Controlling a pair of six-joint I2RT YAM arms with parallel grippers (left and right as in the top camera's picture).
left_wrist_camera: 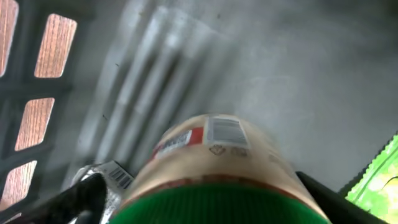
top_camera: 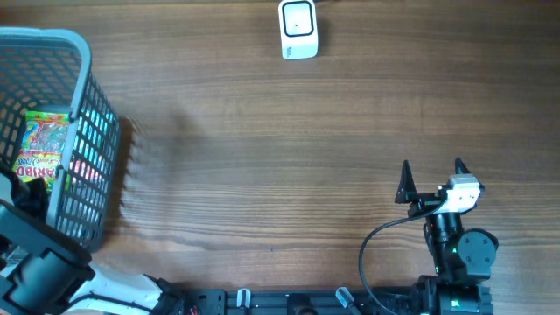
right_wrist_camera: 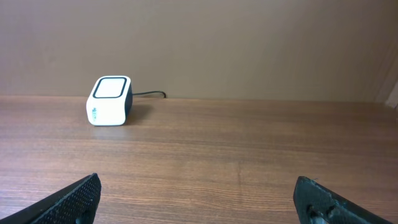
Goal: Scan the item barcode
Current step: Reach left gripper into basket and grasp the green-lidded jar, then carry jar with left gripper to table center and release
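Inside the lattice basket (top_camera: 84, 98), left fingers (left_wrist_camera: 76, 203) flank a round green-lidded jar (left_wrist_camera: 217, 163), grip unclear; right fingers (right_wrist_camera: 76, 196) wide, empty.

A brown wood-grain table (right_wrist_camera: 249, 143) extends ahead of the right gripper (right_wrist_camera: 198, 186) and to both sides of it. Beyond the table's far edge, straight ahead of that gripper, stands a plain beige wall (right_wrist_camera: 249, 43). Lighting is soft and even.

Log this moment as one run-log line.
Left end effector: in basket, around green-lidded jar, grip unclear | right end effector: open, facing barcode scanner | scan: pending
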